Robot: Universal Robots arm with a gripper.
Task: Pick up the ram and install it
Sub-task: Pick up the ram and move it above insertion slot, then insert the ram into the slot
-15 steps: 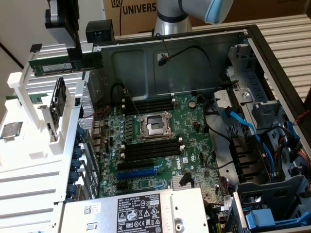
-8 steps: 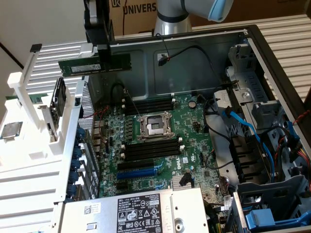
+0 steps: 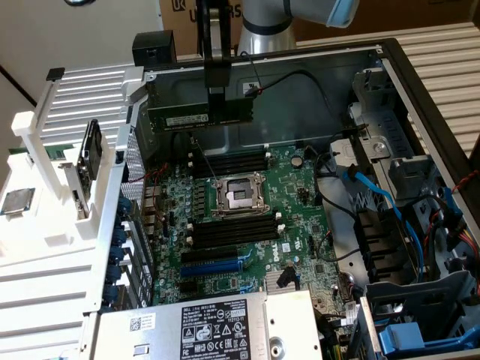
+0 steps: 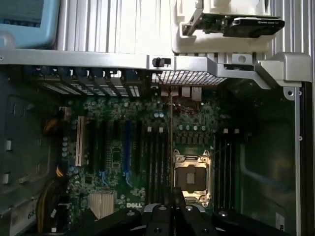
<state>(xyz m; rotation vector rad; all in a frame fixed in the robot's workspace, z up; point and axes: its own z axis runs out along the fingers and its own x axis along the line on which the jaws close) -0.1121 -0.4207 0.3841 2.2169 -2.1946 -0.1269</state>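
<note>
Nearest in the exterior view sits a grey metal power supply box (image 3: 202,326) with a black printed label. Just beyond it on the green motherboard lies a blue plastic expansion slot (image 3: 217,265). Next comes a bank of long black memory slots (image 3: 232,229) with white end clips. Farther in is the silver-framed processor socket (image 3: 238,196), and a second bank of black slots (image 3: 229,161) lies on its far side.

Above that far bank, close to the back wall of the open grey metal computer case (image 3: 300,64), hangs the ram (image 3: 180,118). It is a long, thin dark-green circuit strip with a small white label, held level and clear of the board. The black end effector (image 3: 216,94) is pinching it at its upper edge, somewhat toward the exterior view's right of mid-length. In the wrist view the strip appears edge-on as a thin line (image 4: 171,142) over the slots beside the socket.

The strip is probably light and stiff, but thin and easily damaged by twisting. The flat faces near the top edge look like the right place to hold it, leaving the lower contact edge free.
</note>
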